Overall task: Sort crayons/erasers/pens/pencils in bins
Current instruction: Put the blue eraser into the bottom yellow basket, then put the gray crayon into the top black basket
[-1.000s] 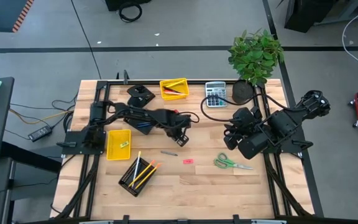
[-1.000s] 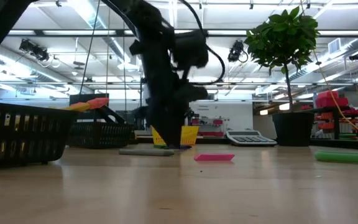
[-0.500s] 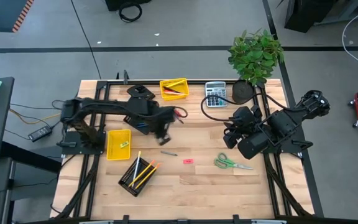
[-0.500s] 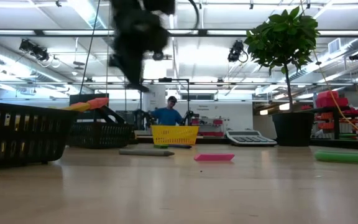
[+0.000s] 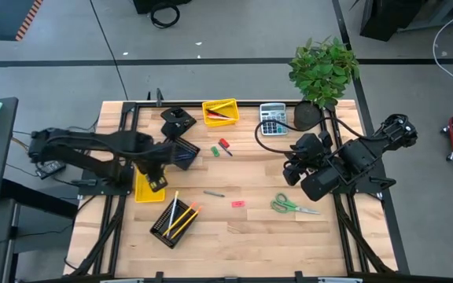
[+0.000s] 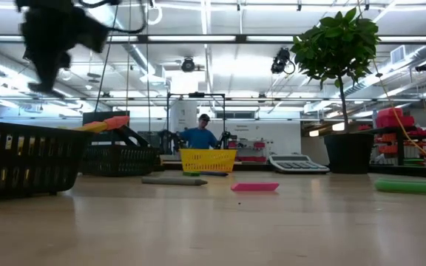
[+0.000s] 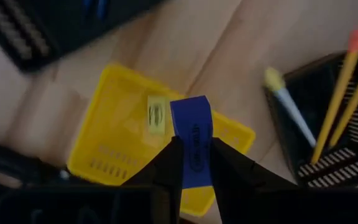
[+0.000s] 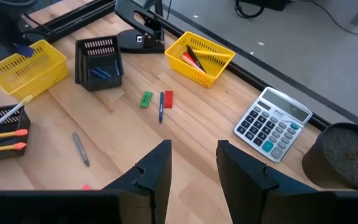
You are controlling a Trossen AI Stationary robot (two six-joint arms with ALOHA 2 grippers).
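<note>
My left gripper (image 5: 155, 180) hangs over the left yellow bin (image 5: 140, 187), shut on a blue eraser (image 7: 192, 140). A yellow eraser (image 7: 156, 116) lies in that bin. The near mesh bin (image 5: 173, 221) holds pencils; the far mesh bin (image 8: 99, 61) holds blue crayons. The far yellow bin (image 5: 219, 112) holds pens. On the wood lie a green eraser (image 8: 146, 99), a red eraser (image 8: 168, 98), a blue stick (image 8: 161, 107), a grey stick (image 5: 214, 193) and a pink eraser (image 5: 238, 203). My right gripper (image 8: 191, 167) waits open, high at the right. My left gripper pinches the blue eraser by its two long sides (image 7: 196, 167) between its two fingers, which point straight down from above. The eraser's free end sticks out beyond the fingertips. It is lifted clear, above the left yellow bin's floor.
Green-handled scissors (image 5: 292, 207) lie right of the pink eraser. A grey calculator (image 5: 272, 119) and a potted plant (image 5: 324, 72) stand at the far right. A person (image 6: 200, 134) shows in the room beyond the table. Bare wood stretches along the near edge.
My left gripper has risen and swung from the table's middle toward the left edge, carrying the blue eraser, and now hangs over the left yellow bin. The items lying on the wood have stayed put.
</note>
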